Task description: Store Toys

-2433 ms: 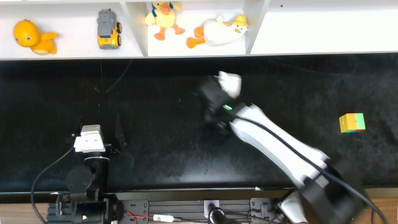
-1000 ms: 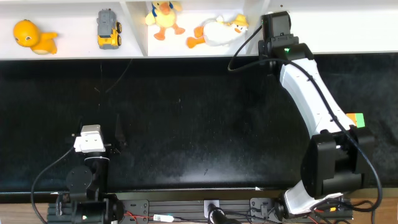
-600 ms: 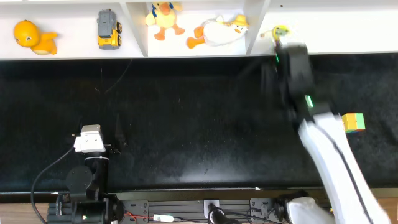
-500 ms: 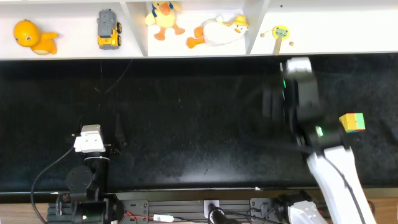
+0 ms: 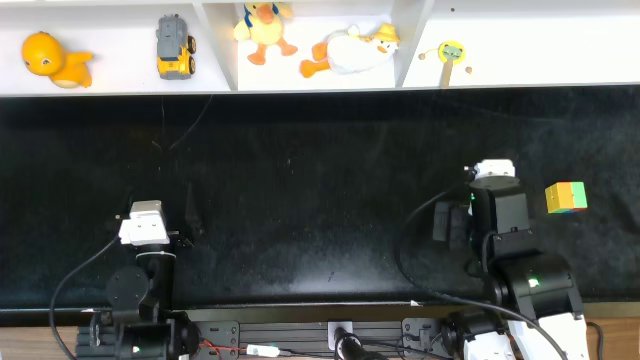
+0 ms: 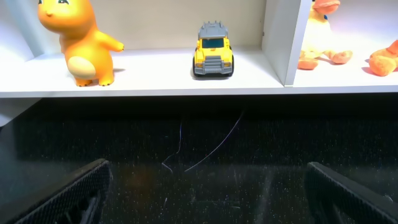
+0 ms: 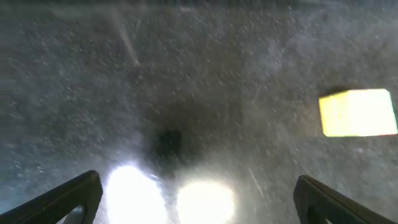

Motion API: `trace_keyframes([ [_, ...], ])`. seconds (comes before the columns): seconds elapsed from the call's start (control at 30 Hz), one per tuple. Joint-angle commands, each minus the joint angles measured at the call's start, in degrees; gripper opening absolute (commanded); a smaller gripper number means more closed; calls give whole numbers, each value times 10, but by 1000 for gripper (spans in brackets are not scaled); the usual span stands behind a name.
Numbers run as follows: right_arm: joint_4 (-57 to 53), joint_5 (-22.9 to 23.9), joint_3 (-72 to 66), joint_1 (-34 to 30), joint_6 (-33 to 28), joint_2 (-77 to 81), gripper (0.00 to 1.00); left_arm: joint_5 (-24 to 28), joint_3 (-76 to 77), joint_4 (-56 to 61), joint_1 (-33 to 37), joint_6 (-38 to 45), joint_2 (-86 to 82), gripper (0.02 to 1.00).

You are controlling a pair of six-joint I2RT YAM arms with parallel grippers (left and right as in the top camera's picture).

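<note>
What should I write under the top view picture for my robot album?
Five toys line the shelf; one cube sits on the black table.

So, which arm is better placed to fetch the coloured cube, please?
Right, probably: the right gripper, open, hovers near the cube; the left gripper sits far across the table.

- We see a white shelf [image 5: 120, 85] along the far edge. It holds an orange figure [image 5: 55, 58], a yellow truck [image 5: 174, 47], a yellow plush duck [image 5: 264, 30], a white plush duck [image 5: 350, 50] and a small stick toy [image 5: 453, 54].
- On the black table [image 5: 300, 200], a multicoloured cube [image 5: 565, 197] sits near our right arm [image 5: 497, 215].
- Our left arm [image 5: 145, 228] stands well apart from every toy.
</note>
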Motion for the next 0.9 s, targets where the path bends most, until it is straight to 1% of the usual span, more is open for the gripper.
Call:
trace_keyframes([
  [0.03, 28, -108, -13, -42, 5, 14, 996, 8, 0, -2, -1, -3, -7, 998],
  [0.07, 39, -132, -16, -59, 5, 22, 996, 8, 0, -2, -1, -4, -7, 998],
  [0.1, 47, -144, -17, -77, 5, 30, 998, 8, 0, -2, -1, -3, -7, 998],
  [0.17, 48, -152, -17, -117, 5, 52, 996, 8, 0, -2, -1, -3, -7, 998],
  [0.23, 48, -149, -17, -167, 2, 80, 996, 8, 0, -2, -1, -3, -7, 998],
  [0.3, 69, -121, -17, -219, -30, 107, 996, 8, 0, -2, -1, -3, -7, 998],
  [0.37, 102, -63, -17, -270, -101, 134, 996, 8, 0, -2, -1, -3, -7, 998],
  [0.43, 123, -9, -17, -310, -152, 157, 996, 8, 0, -2, -1, -3, -7, 998],
  [0.5, 146, 48, -17, -327, -189, 177, 996, 8, 0, -2, -1, -3, -7, 998],
  [0.53, 158, 69, -17, -327, -203, 186, 996, 8, 0, -2, -1, -3, -7, 996],
  [0.57, 165, 77, -17, -329, -221, 195, 996, 8, 0, -2, -1, -3, -7, 998],
  [0.6, 173, 71, -17, -336, -239, 204, 996, 8, 0, -2, -1, -3, -7, 998],
  [0.63, 185, 55, -17, -346, -255, 214, 996, 8, 0, -2, -1, -4, -7, 998],
  [0.8, 241, -94, -17, -444, -356, 248, 996, 8, 0, -2, -1, -3, -7, 998],
  [0.87, 245, -127, -17, -484, -400, 257, 996, 8, 0, -2, -1, -4, -7, 998],
  [0.9, 246, -134, -17, -501, -415, 263, 996, 8, 0, -2, -1, -3, -7, 998],
])
